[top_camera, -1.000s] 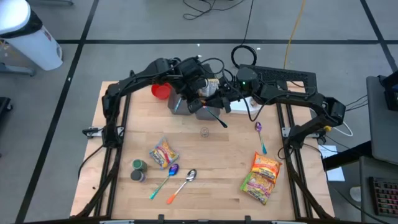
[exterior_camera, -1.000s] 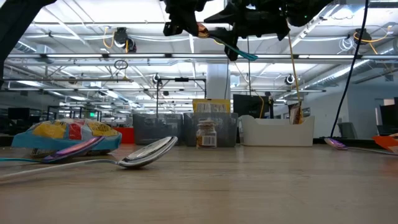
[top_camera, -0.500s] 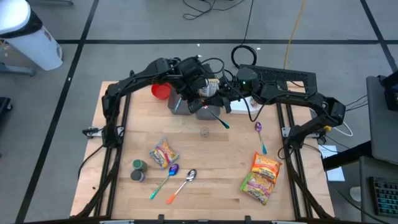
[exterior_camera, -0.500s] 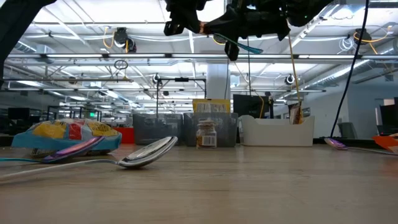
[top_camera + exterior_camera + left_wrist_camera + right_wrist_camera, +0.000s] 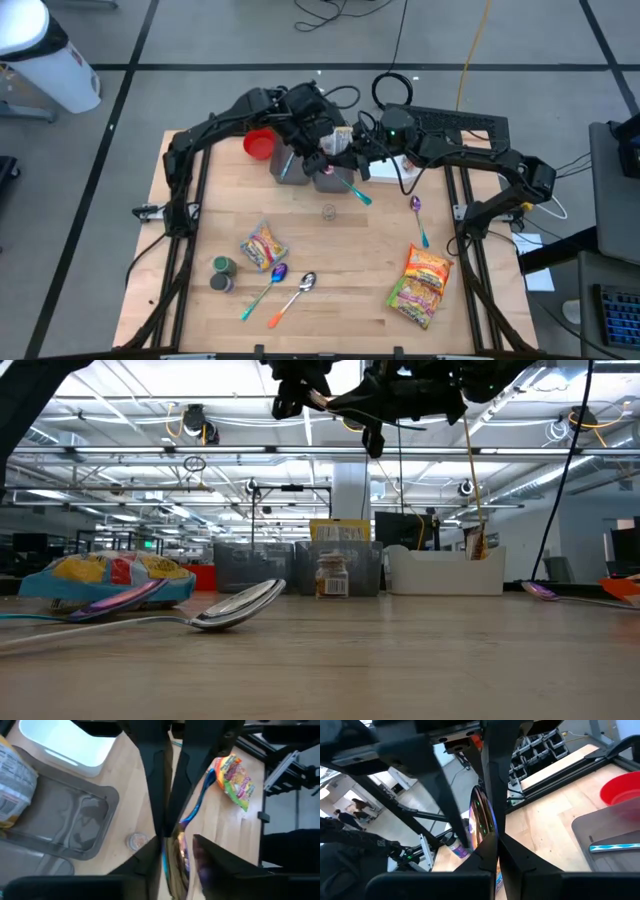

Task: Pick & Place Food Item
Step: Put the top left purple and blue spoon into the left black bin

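Your left gripper (image 5: 306, 152), above the grey trays (image 5: 300, 170) at the back of the table, has just let its fingers part but still has them on either side of the spoon (image 5: 352, 187); the handover looks done. Your right gripper (image 5: 345, 158) has closed on the spoon's bowl, its blue handle slanting out over the table; the food packets (image 5: 264, 246) still lie untouched in front.

You see two matte black arms (image 5: 215, 135) built of slim tubular links, looped with black cables. A green light glows on the right arm (image 5: 470, 150) near the frame's upper centre.
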You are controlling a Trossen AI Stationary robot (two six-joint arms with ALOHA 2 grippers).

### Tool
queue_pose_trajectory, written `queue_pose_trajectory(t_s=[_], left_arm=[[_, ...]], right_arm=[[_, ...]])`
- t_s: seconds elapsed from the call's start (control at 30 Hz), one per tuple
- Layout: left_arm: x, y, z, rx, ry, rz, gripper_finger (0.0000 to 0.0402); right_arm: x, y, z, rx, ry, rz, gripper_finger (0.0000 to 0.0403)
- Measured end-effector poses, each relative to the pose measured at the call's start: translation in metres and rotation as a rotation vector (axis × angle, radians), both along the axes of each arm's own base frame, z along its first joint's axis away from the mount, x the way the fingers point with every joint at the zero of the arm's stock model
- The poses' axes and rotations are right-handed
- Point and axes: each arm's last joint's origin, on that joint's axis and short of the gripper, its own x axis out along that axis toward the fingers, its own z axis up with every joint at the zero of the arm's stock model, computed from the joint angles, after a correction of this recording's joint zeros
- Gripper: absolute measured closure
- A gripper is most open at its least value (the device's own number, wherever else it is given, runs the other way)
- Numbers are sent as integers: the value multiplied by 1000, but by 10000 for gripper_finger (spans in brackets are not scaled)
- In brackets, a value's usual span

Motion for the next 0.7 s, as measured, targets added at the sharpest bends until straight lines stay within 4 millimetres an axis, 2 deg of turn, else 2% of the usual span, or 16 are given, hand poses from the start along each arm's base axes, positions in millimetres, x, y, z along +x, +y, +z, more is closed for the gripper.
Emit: queue_pose_trajectory(t_s=[0.2,0.37,0.57,0.7], left_arm=[[-5,12,1,-16,-7,31,236],[-23,25,13,2,-31,74,221],[-54,40,40,50,-109,179,220],[-59,44,54,100,-196,259,220]], right_arm=[[-1,-4,0,-7,-5,-20,403],[-7,-11,3,-9,-11,-50,403],[-27,-24,22,-60,-62,-192,403],[-47,-29,42,-139,-121,-362,403]])
